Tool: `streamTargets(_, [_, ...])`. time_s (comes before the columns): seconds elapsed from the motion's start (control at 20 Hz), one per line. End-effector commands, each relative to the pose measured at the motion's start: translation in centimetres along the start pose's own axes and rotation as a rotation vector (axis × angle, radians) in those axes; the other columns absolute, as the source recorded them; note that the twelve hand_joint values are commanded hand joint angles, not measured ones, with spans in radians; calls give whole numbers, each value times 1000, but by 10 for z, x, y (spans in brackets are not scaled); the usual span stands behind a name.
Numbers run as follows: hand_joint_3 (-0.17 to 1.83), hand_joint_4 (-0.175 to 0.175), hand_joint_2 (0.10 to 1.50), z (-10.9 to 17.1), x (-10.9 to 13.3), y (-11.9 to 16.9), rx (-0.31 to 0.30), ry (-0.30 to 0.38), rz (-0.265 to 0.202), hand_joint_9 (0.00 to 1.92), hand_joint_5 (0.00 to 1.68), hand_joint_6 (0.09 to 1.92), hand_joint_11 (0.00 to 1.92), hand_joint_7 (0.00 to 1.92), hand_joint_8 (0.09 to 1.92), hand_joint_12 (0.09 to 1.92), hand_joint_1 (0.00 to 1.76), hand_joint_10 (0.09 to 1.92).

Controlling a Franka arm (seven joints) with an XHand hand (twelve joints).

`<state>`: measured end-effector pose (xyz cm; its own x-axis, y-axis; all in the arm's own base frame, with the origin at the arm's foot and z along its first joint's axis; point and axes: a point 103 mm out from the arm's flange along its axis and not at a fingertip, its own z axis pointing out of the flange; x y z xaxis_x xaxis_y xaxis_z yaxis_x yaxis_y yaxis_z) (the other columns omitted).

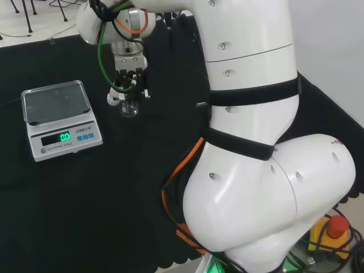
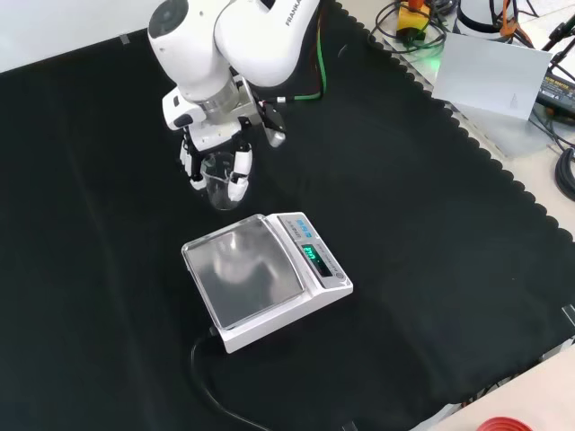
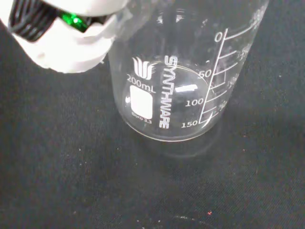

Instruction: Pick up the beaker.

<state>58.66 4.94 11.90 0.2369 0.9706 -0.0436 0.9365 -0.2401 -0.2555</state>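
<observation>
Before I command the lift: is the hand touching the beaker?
Cannot tell. In the front view the hand's fingers straddle the beaker, but clear glass hides any contact.

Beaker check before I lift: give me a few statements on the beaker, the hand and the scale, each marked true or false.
1. The hand has its fingers down on both sides of the beaker. True.
2. The beaker stands on the scale. False: in the front view it is over the black cloth, beyond the scale's far edge.
3. The beaker is full of liquid. False: in the wrist view it looks empty.
4. The scale's pan is bare. True.
5. The beaker lies on its side. False: it is upright.
</observation>
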Motion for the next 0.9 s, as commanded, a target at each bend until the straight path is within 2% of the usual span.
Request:
streamTargets(0.05, [432,94,725,-25,-3,-9,-22,-5,-10,1452,1416,311,1312,1212,905,859,1165,421])
streamTargets(0.5, [437,87,722,-98,6,-28,-89,-19,-50,1457,1418,308,1314,1211,908,855,1167,419])
streamTargets(0.7, [440,82,721,-125,26,-36,-121,-20,-84,1458,1419,307,1312,1208,911,850,1168,417])
streamTargets(0.9, [441,80,720,-137,58,-44,-133,-35,-130,1461,1420,306,1315,1210,913,850,1168,417])
